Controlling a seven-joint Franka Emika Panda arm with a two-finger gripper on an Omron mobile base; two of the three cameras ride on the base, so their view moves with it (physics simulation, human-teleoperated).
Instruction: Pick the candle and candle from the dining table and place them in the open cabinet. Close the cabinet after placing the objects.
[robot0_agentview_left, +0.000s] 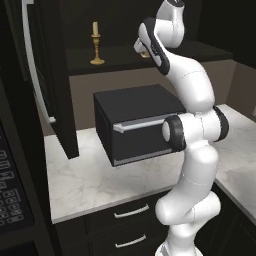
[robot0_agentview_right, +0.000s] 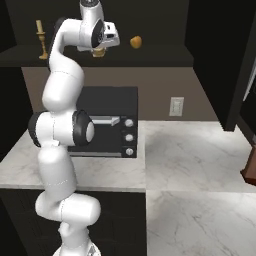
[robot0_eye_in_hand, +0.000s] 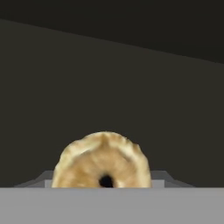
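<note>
Gripper (robot0_agentview_right: 99, 50) is raised to the level of the cabinet shelf (robot0_agentview_right: 150, 61), closed on the stubby candle (robot0_eye_in_hand: 103, 159); the hand view looks down on the candle's round cream-yellow top with its dark wick hole, set against the dark cabinet interior; in the right base view the candle's lower end shows just beneath the hand. Taper candle (robot0_agentview_left: 95, 45) stands upright in its brass candlestick at the left of the same shelf, well apart from the gripper; a round orange-yellow fruit (robot0_agentview_right: 135, 41) rests on the shelf to the gripper's right. Cabinet door (robot0_agentview_left: 47, 75) stands open at the left; below the shelf a black toaster oven (robot0_agentview_left: 137, 125) sits on the marble counter (robot0_agentview_left: 90, 185).
</note>
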